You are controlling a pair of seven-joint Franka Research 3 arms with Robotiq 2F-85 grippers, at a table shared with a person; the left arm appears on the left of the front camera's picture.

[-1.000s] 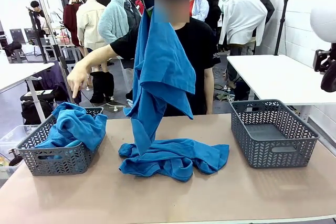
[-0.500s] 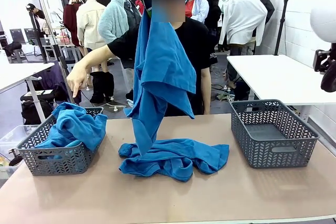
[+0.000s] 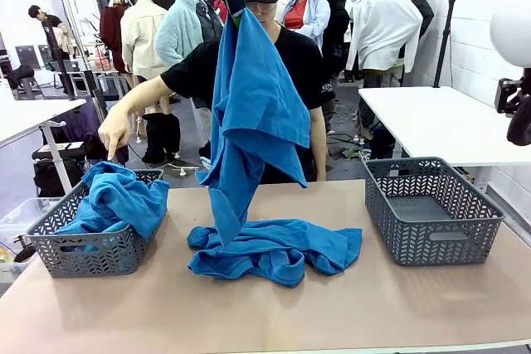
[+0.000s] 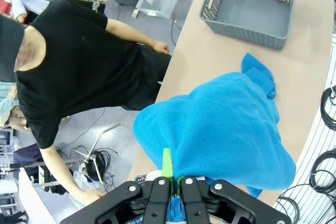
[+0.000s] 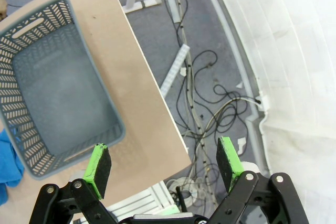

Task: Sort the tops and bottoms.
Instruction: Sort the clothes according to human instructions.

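Tan worktop (image 3: 265, 312), busy workshop behind. The bright blue soft-cloth shirt (image 3: 257, 113) hangs at centre, tail reaching down to a separate blue garment heaped on the worktop, clamped in the tightly closed left pincer (image 4: 172, 181). A person's hand (image 3: 116, 128) points at the left grey lattice basket (image 3: 50, 234), which holds blue cloth (image 3: 116, 196). The right pincer (image 5: 164, 161) is spread wide, holding nothing. Judged: this top is being sorted; next, swing left and release over that basket.

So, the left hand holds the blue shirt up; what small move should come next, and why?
Probably swing the left hand toward the left basket. It is shut on the hanging blue shirt, the person's hand points at that basket, and blue cloth already lies there.
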